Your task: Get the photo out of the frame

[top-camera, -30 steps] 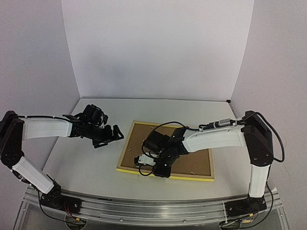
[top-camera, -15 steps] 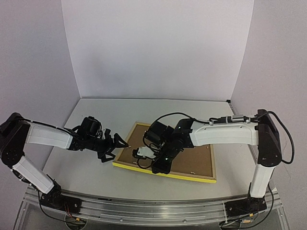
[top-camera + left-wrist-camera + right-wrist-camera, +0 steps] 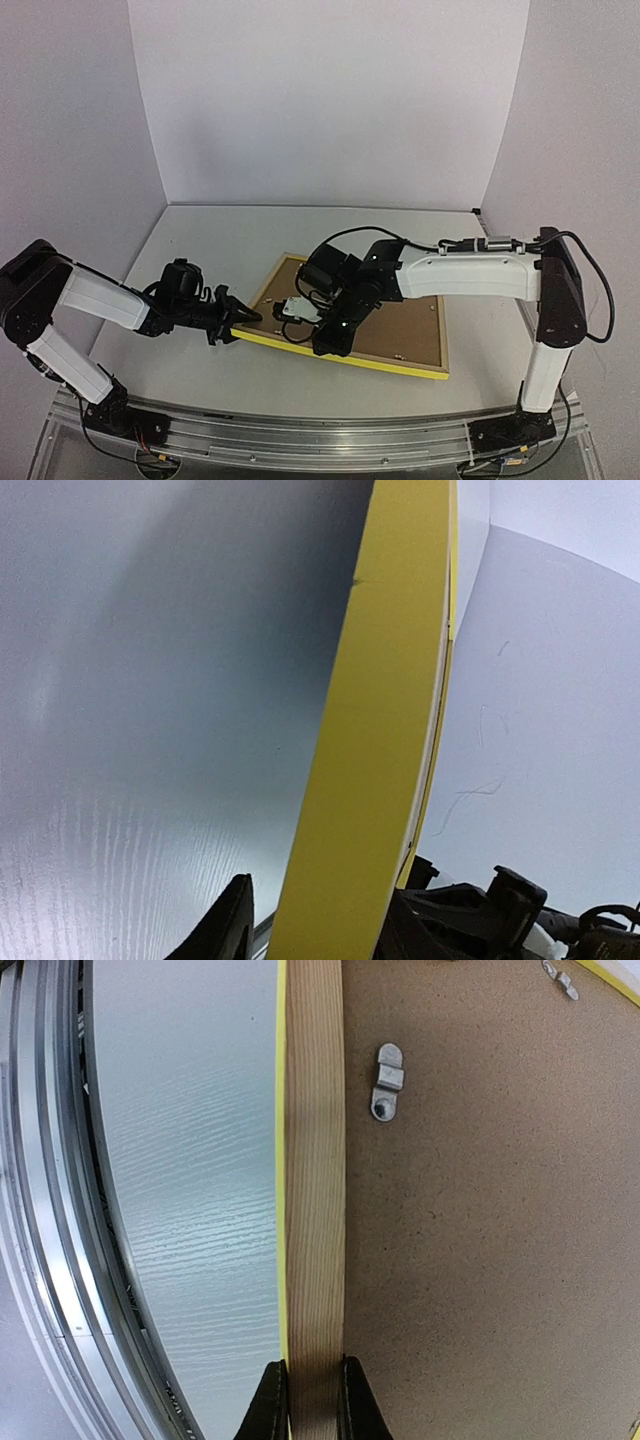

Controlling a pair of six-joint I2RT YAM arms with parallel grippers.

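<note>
Where the overhead camera looks down, find the frame [image 3: 380,362] back-up at the middle of the bench [image 3: 200,240], yellow near edge toward the arms and lifted off the bench, brown backing board [image 3: 400,325] filling it. Note the left gripper [image 3: 238,320] low over the bench at the frame's near-left corner. See the right gripper [image 3: 328,348] down on the same near edge, a little right of that corner. No sight of the photo from here.

Through the left wrist camera, only a long yellow strip of the frame [image 3: 380,730], running up from between the dark fingers [image 3: 238,925] of the left gripper [image 3: 315,925]. Fingers set narrow about that strip; a pale sliver on the left side, so cannot tell whether clamped or merely close. Bench [image 3: 150,730] to the left, darkly shaded beside the yellow.

Through the right wrist camera, right gripper [image 3: 313,1400] pinched narrow on the frame's pale wooden rail [image 3: 315,1160], fingers [image 3: 272,1405] touching it on both sides. Backing board [image 3: 480,1260] right of the rail, with a small metal turn clip [image 3: 386,1080] near it. Left of the rail, a thin yellow line, then bench [image 3: 190,1210], then the metal track [image 3: 50,1210] at its edge.
</note>
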